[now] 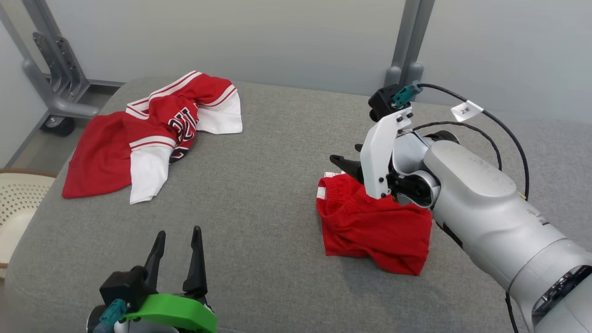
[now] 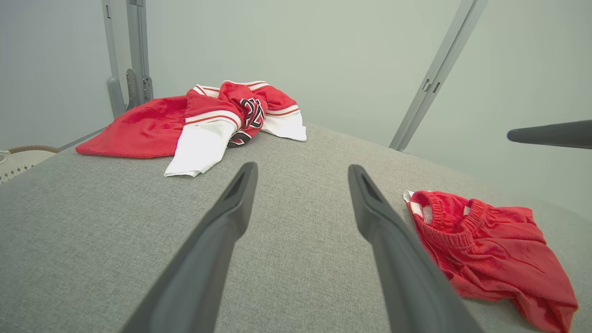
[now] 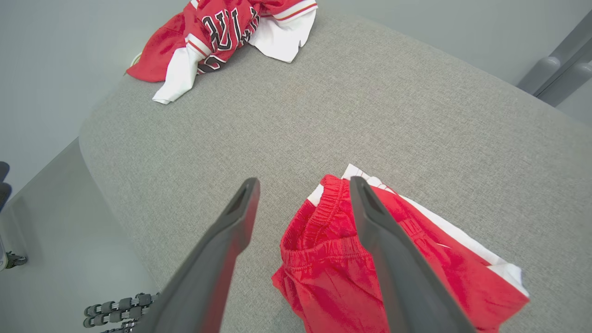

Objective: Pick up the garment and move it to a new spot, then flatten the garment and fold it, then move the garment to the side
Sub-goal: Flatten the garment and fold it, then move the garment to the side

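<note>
The red shorts (image 1: 374, 226) lie bunched on the bench's (image 1: 259, 208) right side, well apart from the jersey (image 1: 162, 125), just under the right hand (image 3: 304, 182), spread wide and empty like the left hand (image 1: 178, 231), so a low finger may snag the waistband and drag them crooked.

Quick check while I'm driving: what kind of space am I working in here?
Probably a robot test cell, not a home: a grey padded table holding a red jersey and red shorts, bare pale walls, and a grey metal frame on casters behind it.
</note>
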Available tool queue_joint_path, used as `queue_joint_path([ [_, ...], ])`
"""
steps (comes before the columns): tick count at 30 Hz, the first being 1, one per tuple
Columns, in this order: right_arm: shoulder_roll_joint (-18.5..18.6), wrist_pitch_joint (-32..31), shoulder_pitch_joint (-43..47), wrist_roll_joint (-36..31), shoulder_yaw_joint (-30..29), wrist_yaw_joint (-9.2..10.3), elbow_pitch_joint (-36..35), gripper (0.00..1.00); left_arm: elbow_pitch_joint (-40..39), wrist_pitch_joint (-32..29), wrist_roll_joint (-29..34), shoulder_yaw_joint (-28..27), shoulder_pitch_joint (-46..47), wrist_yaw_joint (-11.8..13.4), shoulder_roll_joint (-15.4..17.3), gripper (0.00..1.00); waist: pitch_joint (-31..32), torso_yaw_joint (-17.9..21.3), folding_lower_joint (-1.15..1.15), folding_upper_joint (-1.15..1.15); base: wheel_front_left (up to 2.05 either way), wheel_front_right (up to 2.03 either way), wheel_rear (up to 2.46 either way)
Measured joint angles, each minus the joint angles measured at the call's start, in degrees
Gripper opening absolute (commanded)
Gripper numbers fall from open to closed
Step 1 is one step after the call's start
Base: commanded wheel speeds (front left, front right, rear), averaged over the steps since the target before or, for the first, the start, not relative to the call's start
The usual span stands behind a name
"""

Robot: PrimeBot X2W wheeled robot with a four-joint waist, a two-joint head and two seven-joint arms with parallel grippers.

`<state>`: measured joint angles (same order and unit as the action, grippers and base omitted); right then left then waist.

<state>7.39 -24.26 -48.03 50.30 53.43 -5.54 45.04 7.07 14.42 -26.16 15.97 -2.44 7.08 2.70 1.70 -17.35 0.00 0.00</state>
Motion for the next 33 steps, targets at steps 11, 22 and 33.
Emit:
queue_joint_path([
  [11, 6.2, 14.7, 2.2, -1.6, -3.9, -0.42, -3.0, 1.0, -2.0, 0.0, 2.8, -1.8, -0.1, 0.0, 0.0, 1.0, 0.8, 7.0, 0.0, 0.0, 0.0, 0.0, 0.0],
  [22, 8.3, 23.6, 15.7, 2.0, -8.6, 2.03, -1.4, 1.0, -3.0, 0.0, 4.2, 0.8, 0.0, 0.0, 0.0, 1.0, -1.7, 9.9, 0.0, 0.0, 0.0, 0.0, 0.0],
  [33, 6.7, 28.4, 20.7, 7.2, -13.4, 2.61, 1.5, 1.0, -3.9, -0.3, 5.4, 1.1, 0.4, 0.0, 0.0, 1.0, -4.1, 6.5, 0.0, 0.0, 0.0, 0.0, 0.0],
])
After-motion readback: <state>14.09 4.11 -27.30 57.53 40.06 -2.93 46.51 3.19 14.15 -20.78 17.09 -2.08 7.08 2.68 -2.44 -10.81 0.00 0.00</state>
